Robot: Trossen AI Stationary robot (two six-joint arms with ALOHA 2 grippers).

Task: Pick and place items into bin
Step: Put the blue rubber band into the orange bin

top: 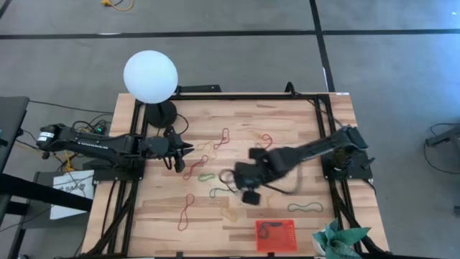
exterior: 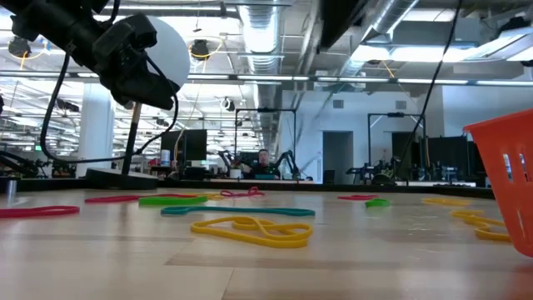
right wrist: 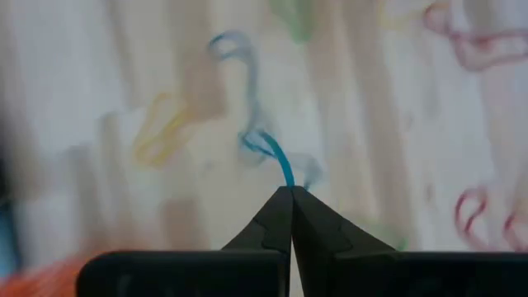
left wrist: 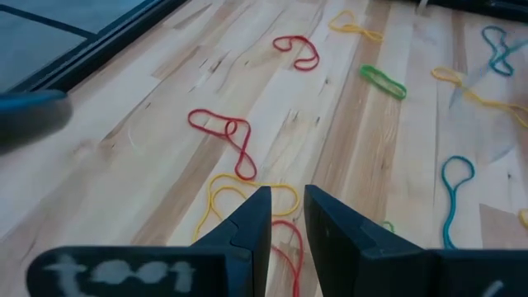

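While many rubber bands lie spread over the wooden table (top: 287, 122), one blue band (right wrist: 272, 153) is pinched between the closed fingertips of the right gripper (right wrist: 290, 191) and hangs from them above the table's middle. In the high view this right gripper (top: 241, 173) sits over the centre of the table, close to a green band (top: 206, 176) and a teal band (top: 219, 192).

The bin (top: 276, 234), a small red-orange tray, stands at the near edge of the table, right of the middle, and something dark lies in it. A teal-green cloth (top: 338, 239) is just beside it at the corner.

The left gripper (top: 183, 155) waits over the left part of the table; its fingers (left wrist: 252, 223) stand slightly apart with a narrow gap and hold nothing. Under it lie a yellow band (left wrist: 247, 190) and a red band (left wrist: 227, 132).

In the low view a yellow loop (exterior: 250, 231) lies nearest, and the bin's wall shows at the right edge. A white round lamp (top: 150, 76) stands at the far left corner.
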